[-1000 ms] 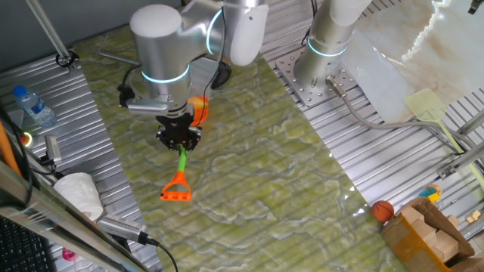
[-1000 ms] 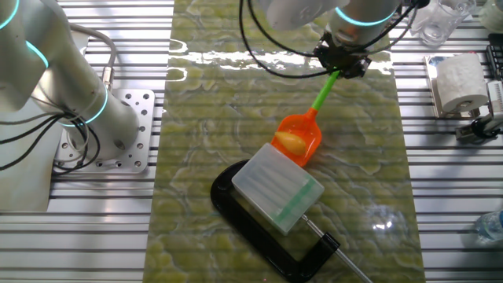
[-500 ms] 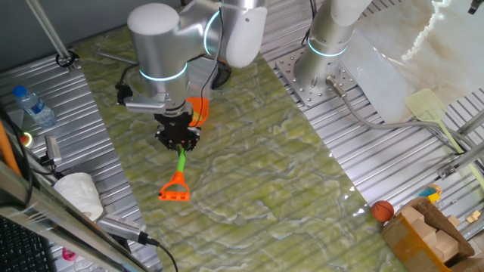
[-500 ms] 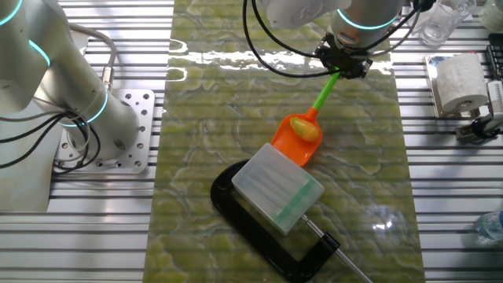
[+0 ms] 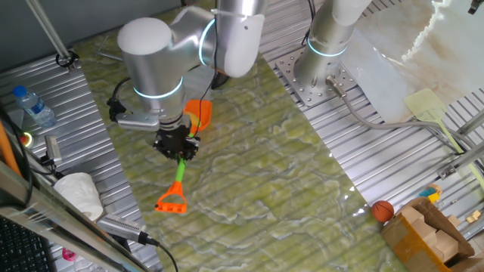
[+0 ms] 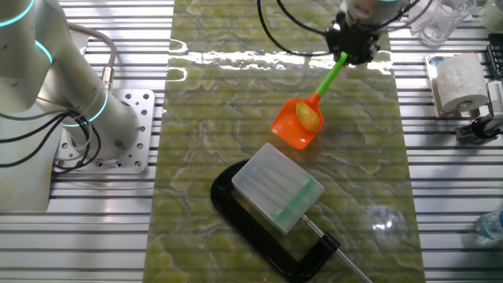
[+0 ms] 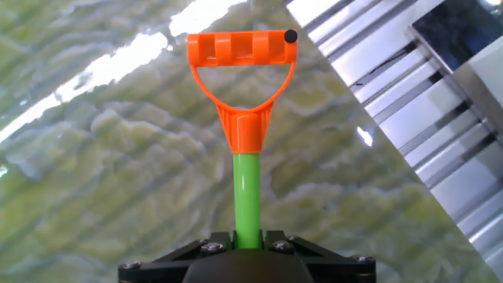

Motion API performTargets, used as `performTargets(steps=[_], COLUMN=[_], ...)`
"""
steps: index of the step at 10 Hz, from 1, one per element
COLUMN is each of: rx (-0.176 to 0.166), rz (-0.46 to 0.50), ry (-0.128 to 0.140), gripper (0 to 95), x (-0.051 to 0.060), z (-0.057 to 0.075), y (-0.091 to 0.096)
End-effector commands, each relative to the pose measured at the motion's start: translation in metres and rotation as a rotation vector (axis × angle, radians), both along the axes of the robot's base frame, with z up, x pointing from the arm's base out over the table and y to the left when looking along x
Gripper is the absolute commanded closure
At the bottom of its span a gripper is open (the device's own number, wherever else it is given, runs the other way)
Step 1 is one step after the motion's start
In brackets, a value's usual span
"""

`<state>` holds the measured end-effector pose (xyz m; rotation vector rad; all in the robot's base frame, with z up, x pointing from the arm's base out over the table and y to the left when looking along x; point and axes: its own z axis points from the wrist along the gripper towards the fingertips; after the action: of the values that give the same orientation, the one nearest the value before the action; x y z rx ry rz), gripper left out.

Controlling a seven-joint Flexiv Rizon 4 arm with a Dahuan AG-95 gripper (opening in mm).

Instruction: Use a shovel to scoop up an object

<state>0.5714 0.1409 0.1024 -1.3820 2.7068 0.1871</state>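
Keep blade level & lift slow, no wrist roll, else load rolls off. Black two-finger gripper clenched round green shaft of the toy plastic shovel w/ flat orange blade, orange D-end. Small smooth yellow-orange oval object sits on blade nr the shaft end, above the green marbled table mat, just beside the frosted plastic box.
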Motion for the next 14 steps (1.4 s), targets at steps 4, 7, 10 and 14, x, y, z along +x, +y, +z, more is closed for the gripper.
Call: performTargets(steps=[4,7,10,14], rx=[-0.093,-0.104,-0.099,-0.086], rz=[-0.183,-0.209,-0.04,0.159], ry=[0.017,0.018,-0.005,-0.045], gripper=[95.0,95.0,95.0,95.0], x=[0.0,0.002,0.006,0.007], z=[0.017,0.018,0.019,0.023], y=[0.021,0.03,0.05,0.08])
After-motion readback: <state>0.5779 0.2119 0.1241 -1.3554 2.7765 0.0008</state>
